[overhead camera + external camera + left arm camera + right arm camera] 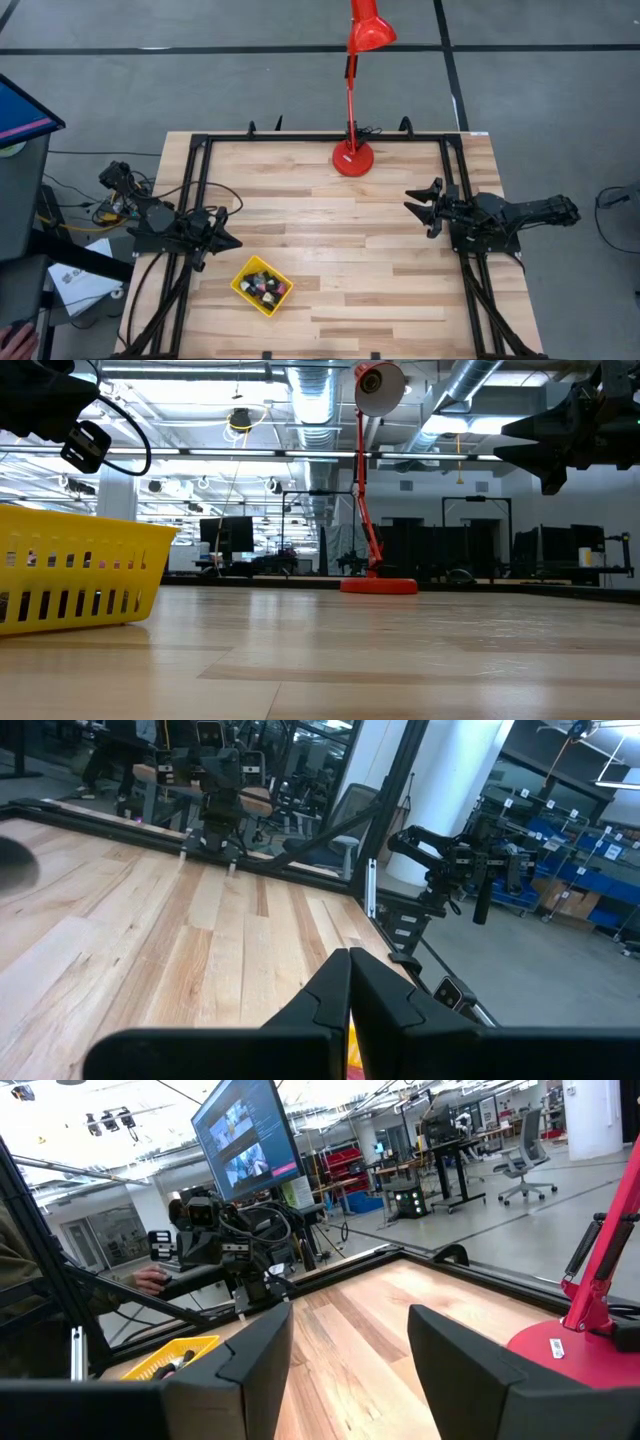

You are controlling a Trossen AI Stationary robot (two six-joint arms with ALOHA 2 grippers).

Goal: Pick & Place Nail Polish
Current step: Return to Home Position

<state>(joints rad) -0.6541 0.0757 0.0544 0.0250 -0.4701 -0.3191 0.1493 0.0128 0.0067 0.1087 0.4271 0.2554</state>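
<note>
Nail polish: all heaped inside yellow basket, near-left on table. Pink, dark and pale bottles jumbled, long axes mixed; cap direction too small to tell. Labels unreadable.
Left gripper: just beyond basket's far-left side, raised, fingers pressed together, holding nothing.
Right gripper: right side, well apart from basket, jaws part open, empty.
Red lamp: far middle.

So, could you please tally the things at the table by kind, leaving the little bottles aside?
Grippers: 2 (left gripper shut, right gripper open)
Yellow basket: 1
Red lamp: 1
Total: 4
The bottles in the basket are too small to count.
</note>
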